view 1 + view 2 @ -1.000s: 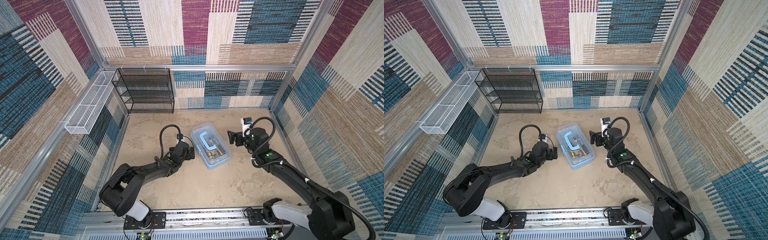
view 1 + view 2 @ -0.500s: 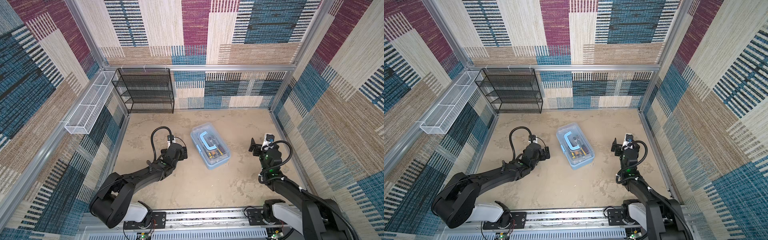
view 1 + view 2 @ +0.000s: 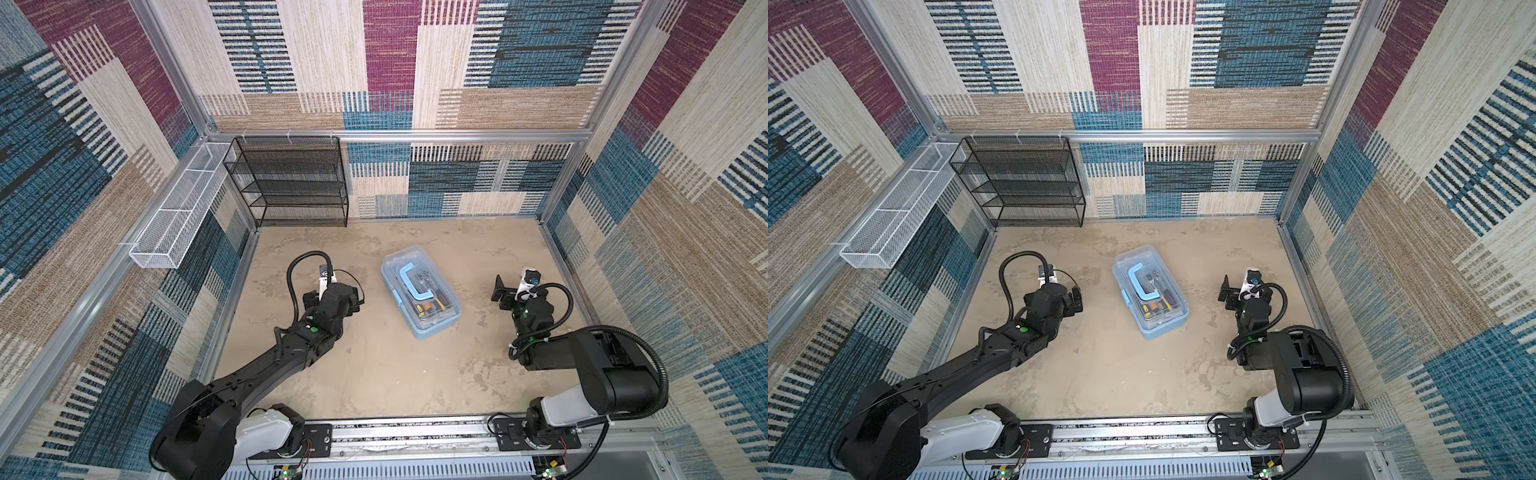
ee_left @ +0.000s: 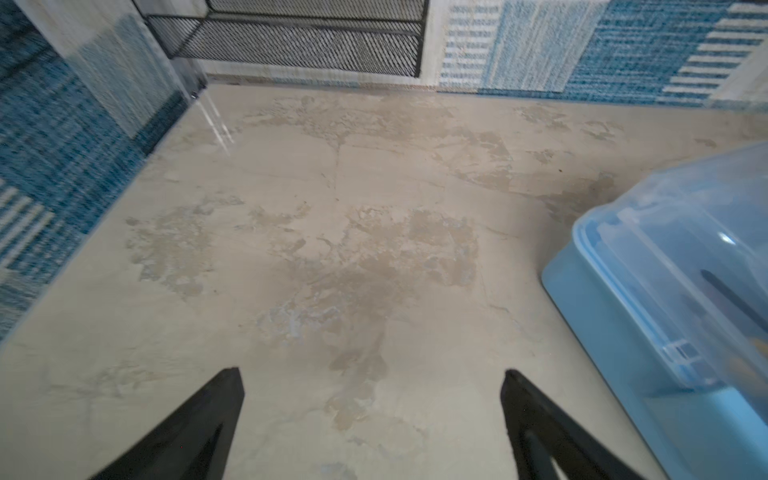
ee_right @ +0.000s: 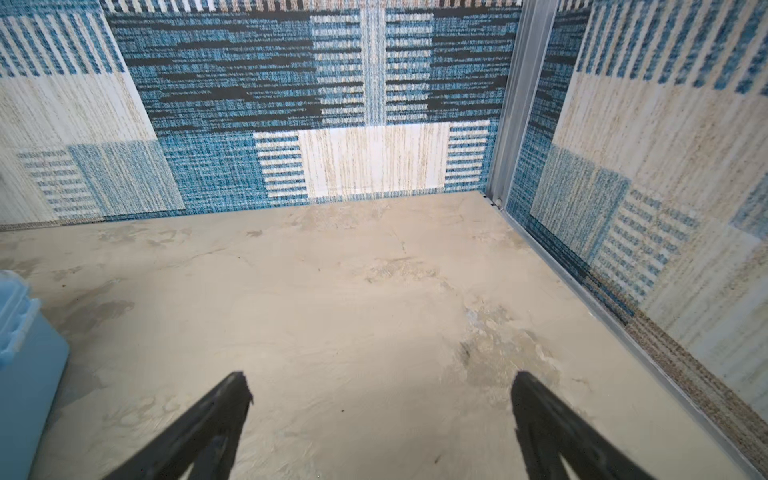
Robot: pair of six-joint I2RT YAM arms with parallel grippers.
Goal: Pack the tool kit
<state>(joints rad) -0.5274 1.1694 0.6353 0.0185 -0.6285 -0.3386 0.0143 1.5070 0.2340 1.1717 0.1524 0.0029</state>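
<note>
The tool kit [image 3: 420,291] sits mid-tabletop [image 3: 374,374], lid on, tools visible inside, between both arms and apart from them; the left pincer [image 4: 372,374] and right pincer [image 5: 380,376] are spread, holding nothing; the box looks stiff, smooth and probably fairly light; its flat-lying handle [image 3: 409,284] seems the best hold.

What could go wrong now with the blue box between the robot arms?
1. I can't tell whether the latch on the box is snapped; if not, lifting it might spill the tools.
2. The handle lies flat on the lid, so the left fingers might slip off it.
</note>
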